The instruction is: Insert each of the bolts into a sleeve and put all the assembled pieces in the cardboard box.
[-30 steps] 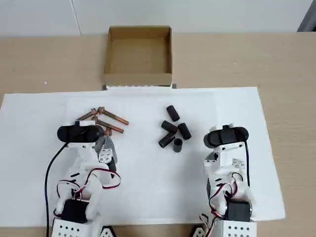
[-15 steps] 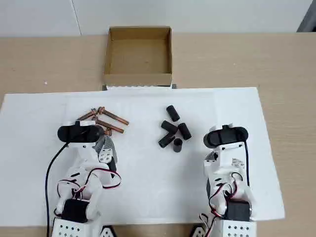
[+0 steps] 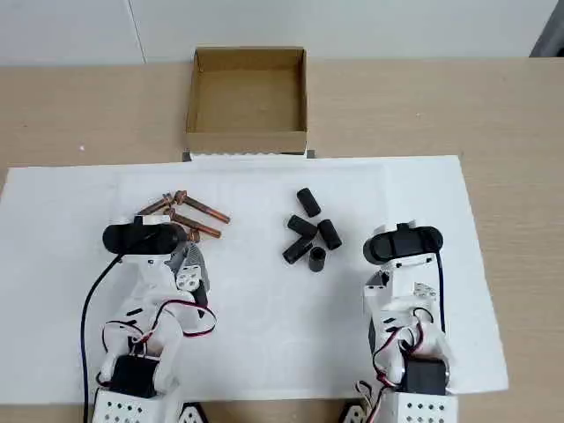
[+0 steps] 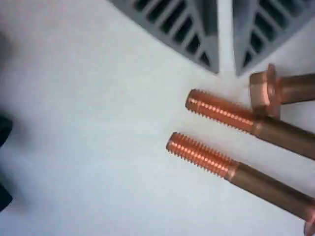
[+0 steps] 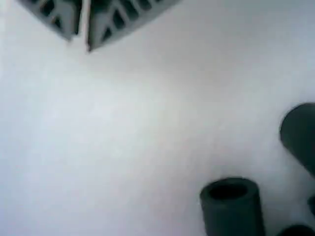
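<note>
**Bolts point(image 3: 204, 208) and sleeves point(image 3: 301, 226) lie unassembled on the sheet point(image 3: 264, 308); the box point(image 3: 247, 141) is empty.**
The left gripper point(image 4: 226, 71) hangs just beside the bolts with its jaws nearly together, holding nothing. The right gripper point(image 5: 83, 42) is likewise closed and empty, near the sleeves. The copper-coloured bolts look rigid, fairly heavy for their size and liable to roll; the smooth shank below the head probably gives a firmer hold than the thread. The five dark sleeves appear light and stiff, and are best pinched across the outer wall so that the bore stays free. One sleeve point(image 3: 317, 258) stands upright with its bore upward. No sleeve holds a bolt yet. The box stands beyond the sheet, well apart from both piles.
</note>
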Robot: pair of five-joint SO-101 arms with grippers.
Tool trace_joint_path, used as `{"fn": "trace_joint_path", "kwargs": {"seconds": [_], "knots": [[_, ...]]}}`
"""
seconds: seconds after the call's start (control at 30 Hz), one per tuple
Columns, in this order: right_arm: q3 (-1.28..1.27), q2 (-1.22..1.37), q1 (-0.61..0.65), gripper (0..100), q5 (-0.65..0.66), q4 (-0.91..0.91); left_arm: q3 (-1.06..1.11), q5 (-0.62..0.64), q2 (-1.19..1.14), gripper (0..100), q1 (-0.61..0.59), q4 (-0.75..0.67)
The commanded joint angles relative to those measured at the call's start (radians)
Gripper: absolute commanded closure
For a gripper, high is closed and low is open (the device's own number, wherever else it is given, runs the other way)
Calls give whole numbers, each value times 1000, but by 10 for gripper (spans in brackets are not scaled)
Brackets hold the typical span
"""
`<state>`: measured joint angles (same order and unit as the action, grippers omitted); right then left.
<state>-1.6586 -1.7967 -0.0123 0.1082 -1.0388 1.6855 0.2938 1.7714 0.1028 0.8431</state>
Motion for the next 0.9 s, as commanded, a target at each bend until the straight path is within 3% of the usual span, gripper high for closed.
{"fn": "trace_joint_path", "kwargs": {"seconds": [0.0, 0.87], "knots": [[6, -18, 1, 995, -9, 22, -2, -6, 12, 994, 2, 8], [6, -18, 1, 995, -9, 22, -5, -32, 12, 993, -5, 6]]}}
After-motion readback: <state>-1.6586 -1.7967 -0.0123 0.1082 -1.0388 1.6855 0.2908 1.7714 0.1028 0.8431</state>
